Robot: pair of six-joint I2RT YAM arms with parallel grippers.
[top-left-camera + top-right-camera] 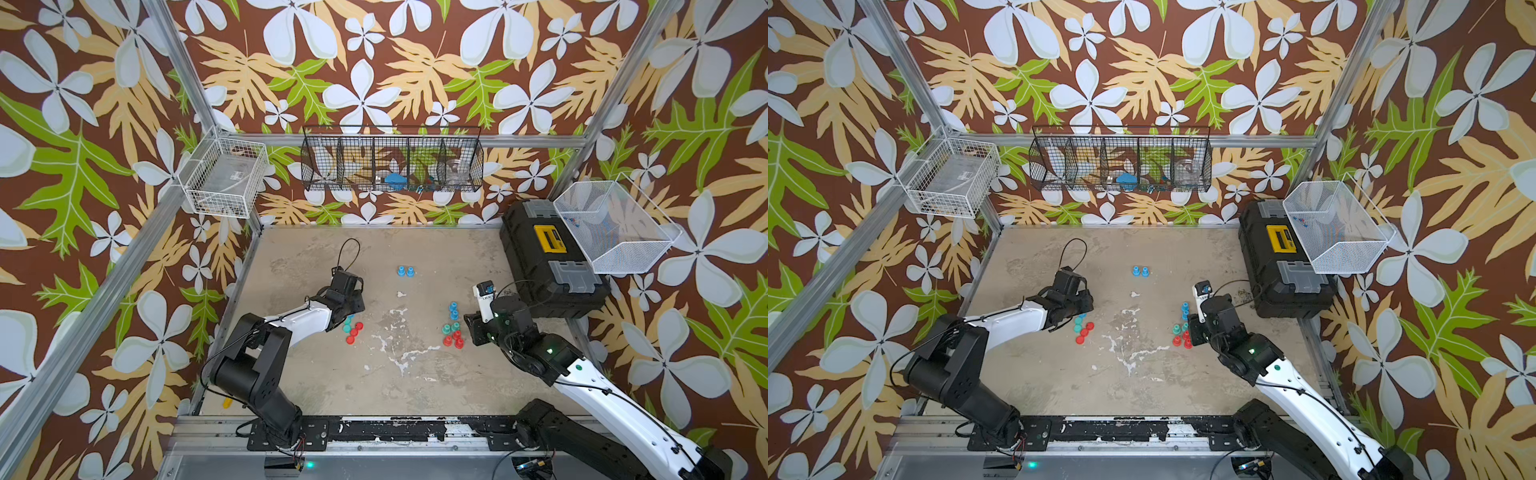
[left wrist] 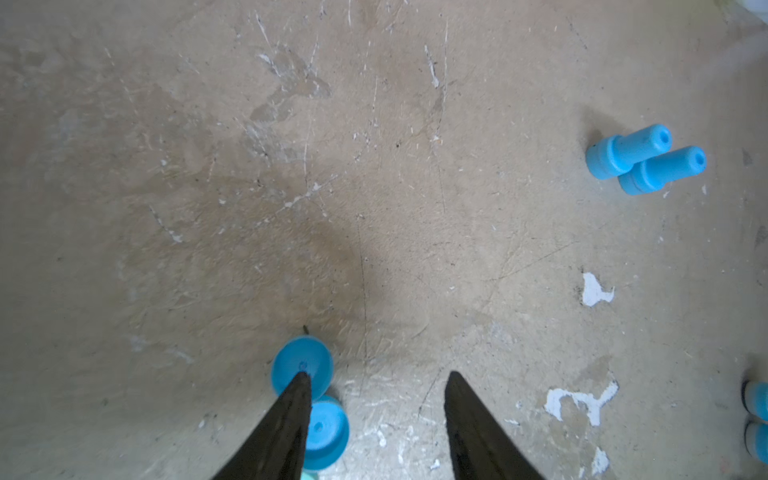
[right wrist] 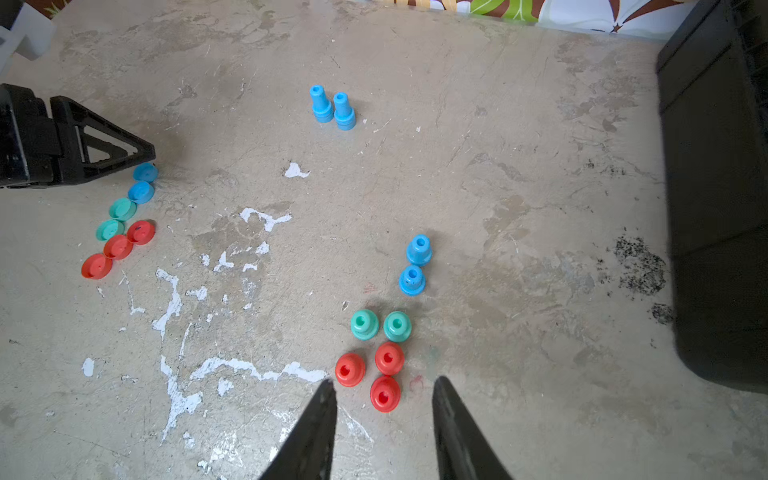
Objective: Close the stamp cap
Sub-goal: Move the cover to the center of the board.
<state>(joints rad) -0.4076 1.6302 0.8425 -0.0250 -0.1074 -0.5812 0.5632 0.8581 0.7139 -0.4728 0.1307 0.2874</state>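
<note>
Scuffed tabletop (image 2: pixel 374 166); blue cap (image 2: pixel 302 358) by left end effector (image 2: pixel 378 376) fingertip (image 2: pixel 300 388).

A black toolbox (image 1: pixel 534 270) sits on the table (image 1: pixel 415 257) near a white mesh basket (image 1: pixel 623 253).

On the worktop (image 1: pixel 415 386), caps (image 1: pixel 353 332) lie left and stamps (image 1: pixel 455 326) stand right. A further pair (image 1: pixel 401 272) stands behind them, centred. A toolbox (image 1: pixel 540 270) sits at the right rear.

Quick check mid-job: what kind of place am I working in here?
Probably a robot test cell, not a workshop: aluminium frame lined with floral wallpaper, black wire basket hung on the back wall, scuffed table.
</note>
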